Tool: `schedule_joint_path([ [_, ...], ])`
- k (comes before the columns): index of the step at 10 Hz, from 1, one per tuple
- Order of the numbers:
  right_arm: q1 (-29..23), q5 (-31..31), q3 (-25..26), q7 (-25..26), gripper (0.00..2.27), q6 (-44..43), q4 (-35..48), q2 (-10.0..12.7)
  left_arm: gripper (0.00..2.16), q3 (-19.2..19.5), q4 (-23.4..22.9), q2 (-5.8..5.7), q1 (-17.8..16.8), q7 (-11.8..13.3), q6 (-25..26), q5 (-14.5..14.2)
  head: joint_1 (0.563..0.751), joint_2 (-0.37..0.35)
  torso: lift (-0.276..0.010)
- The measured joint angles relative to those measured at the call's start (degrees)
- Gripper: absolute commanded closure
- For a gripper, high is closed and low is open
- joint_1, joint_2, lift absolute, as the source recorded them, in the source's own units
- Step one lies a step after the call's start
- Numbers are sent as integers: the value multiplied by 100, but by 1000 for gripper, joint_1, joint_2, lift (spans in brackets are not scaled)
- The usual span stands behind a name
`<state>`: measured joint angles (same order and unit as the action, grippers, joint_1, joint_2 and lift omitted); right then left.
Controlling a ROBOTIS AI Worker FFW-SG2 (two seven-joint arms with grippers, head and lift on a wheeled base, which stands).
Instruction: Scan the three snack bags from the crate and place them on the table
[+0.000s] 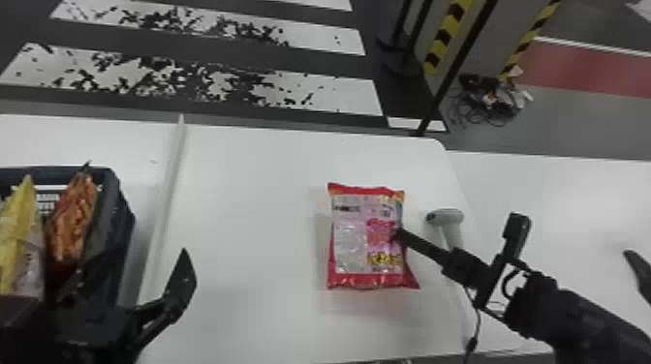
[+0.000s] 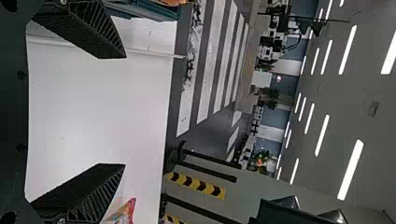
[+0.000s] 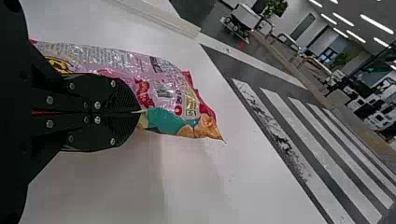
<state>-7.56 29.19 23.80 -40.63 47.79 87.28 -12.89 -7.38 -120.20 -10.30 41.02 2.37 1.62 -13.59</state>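
My right gripper (image 1: 398, 234) is at the right edge of the red and pink snack bag (image 1: 367, 237). In the right wrist view, the right gripper (image 3: 140, 112) is shut on the edge of that bag (image 3: 163, 88). A grey-white scanner (image 1: 446, 218) lies on the table just right of the bag. Beside the crate (image 1: 127, 218), at the lower left, my left gripper (image 1: 180, 280) is over the table; in the left wrist view the left gripper (image 2: 122, 112) has its fingers wide apart with nothing between them. The crate holds a yellow bag (image 1: 18, 232) and an orange-brown bag (image 1: 73, 218).
A raised white strip (image 1: 169, 179) runs along the table (image 1: 252, 193) between the crate and the snack bag. Beyond the table's far edge, a black pole (image 1: 450, 77) and striped posts stand on the floor, with cables (image 1: 489, 101) nearby.
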Motion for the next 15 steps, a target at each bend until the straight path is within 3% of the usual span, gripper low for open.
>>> schedule_joint_path([
  [4,339,815,879,-10,2246,-280,-36,-10,33,-27,-20,49,69,0,281,115,695,-305,-62],
  [7,1035,1116,1548,167,2246,-949,-1075,-339,33,-21,-71,48,160,-2,221,175,695,-350,-62],
  [11,1244,1193,2074,1213,2246,-2595,-2153,-606,33,-18,-32,4,113,-9,200,163,695,-350,-62],
  [15,1417,988,2060,2150,2246,-3942,-3321,-819,33,-35,-15,-83,90,-17,139,122,695,-350,-62],
])
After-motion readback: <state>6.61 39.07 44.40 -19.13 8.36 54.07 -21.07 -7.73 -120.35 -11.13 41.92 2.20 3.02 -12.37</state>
